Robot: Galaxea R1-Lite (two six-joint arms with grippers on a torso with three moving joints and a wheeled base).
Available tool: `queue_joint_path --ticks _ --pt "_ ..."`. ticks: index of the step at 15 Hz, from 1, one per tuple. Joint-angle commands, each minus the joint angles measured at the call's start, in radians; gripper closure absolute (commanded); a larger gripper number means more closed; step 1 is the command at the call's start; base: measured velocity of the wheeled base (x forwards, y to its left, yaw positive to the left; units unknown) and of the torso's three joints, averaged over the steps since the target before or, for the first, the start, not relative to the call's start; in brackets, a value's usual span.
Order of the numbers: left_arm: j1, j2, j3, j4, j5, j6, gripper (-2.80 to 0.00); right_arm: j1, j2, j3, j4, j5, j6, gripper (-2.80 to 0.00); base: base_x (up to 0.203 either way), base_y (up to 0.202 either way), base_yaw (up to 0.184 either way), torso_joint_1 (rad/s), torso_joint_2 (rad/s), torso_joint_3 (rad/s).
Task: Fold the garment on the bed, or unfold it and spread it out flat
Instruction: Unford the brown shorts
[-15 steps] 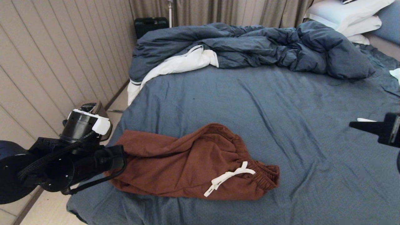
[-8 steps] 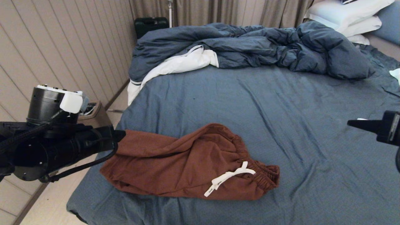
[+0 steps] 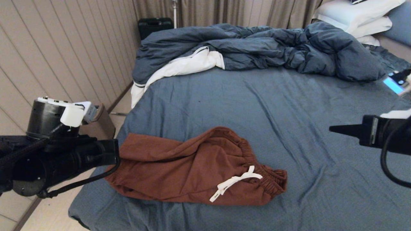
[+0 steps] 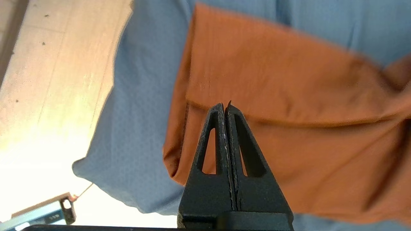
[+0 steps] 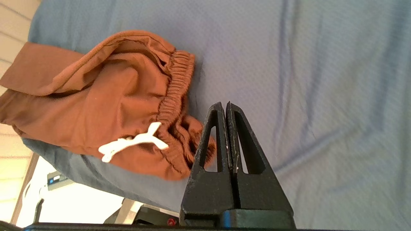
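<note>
Rust-brown garment [image 3: 196, 166] lies on the bed [image 3: 289, 106], near its front-left corner, folded roughly in half lengthwise. Elastic waistband [image 3: 266, 176] points toward the robot's right; the leg hems point left, close to the mattress edge. White drawstring [image 3: 234, 183] sits on top, near the waistband. Upper layer is loosely rumpled, with a raised fold running along its length.

Left hand [image 4: 225, 107] hovers just above the hem end of the garment. Fingers pressed fully together, nothing between them; the cloth lies below the tips, not pinched. In the head view the left arm [image 3: 57, 157] comes in from the left, its front end at the garment's hem edge.

Right hand [image 5: 224, 107] hangs over bare sheet to the right of the waistband, apart from the garment. Fingers closed tight, holding nothing. In the head view it points inward from the right edge [image 3: 345, 130].

Rumpled dark-blue duvet [image 3: 257, 48] with white lining is heaped across the far side of the bed. White pillows [image 3: 356, 16] at the far right corner. Slate-blue sheet is wrinkled, with creases running diagonally.
</note>
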Motion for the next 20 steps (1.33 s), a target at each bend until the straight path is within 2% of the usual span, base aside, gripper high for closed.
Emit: queue_joint_path --ticks 1,4,8,11,12,15,17,19,20 --pt "0.002 0.031 0.089 -0.126 -0.012 0.052 0.00 0.016 0.084 -0.037 -0.001 0.002 0.002 0.00 0.000 0.000 0.000 0.000 0.00 0.000" --pt "0.037 0.100 0.193 -0.348 -0.018 0.325 0.00 0.008 0.133 -0.047 -0.009 0.008 -0.003 0.00 0.000 0.000 0.000 0.000 0.00 0.000" --pt "0.057 0.219 0.187 -0.569 -0.021 0.674 0.00 -0.030 0.214 -0.080 -0.008 0.034 -0.005 0.00 0.000 0.000 0.000 0.000 0.00 0.000" --pt "0.060 0.216 0.192 -0.612 -0.023 0.839 0.00 -0.073 0.221 -0.074 -0.008 0.096 -0.004 0.00 0.000 0.000 0.000 0.000 0.00 0.000" --pt "0.061 0.209 0.198 -0.614 -0.025 0.883 0.00 -0.077 0.226 -0.066 -0.008 0.125 -0.004 0.00 0.000 0.000 0.000 0.000 0.00 0.000" --pt "0.061 0.178 0.204 -0.588 -0.039 0.922 0.00 -0.081 0.257 -0.048 -0.008 0.141 -0.004 0.00 0.000 0.000 0.000 0.000 0.00 0.000" --pt "0.061 0.175 0.186 -0.560 -0.043 0.921 0.00 -0.081 0.257 -0.029 -0.009 0.140 -0.006 0.00 0.000 0.000 0.000 0.000 0.00 0.000" --pt "0.063 0.181 0.097 -0.547 -0.032 0.913 0.00 -0.083 0.270 -0.025 -0.009 0.140 -0.006 0.00 0.000 0.000 0.000 0.000 0.00 0.000" --pt "0.076 0.179 0.042 -0.518 -0.027 0.887 0.00 -0.087 0.282 -0.025 -0.009 0.140 -0.006 0.00 0.000 0.000 0.000 0.000 0.00 0.000"
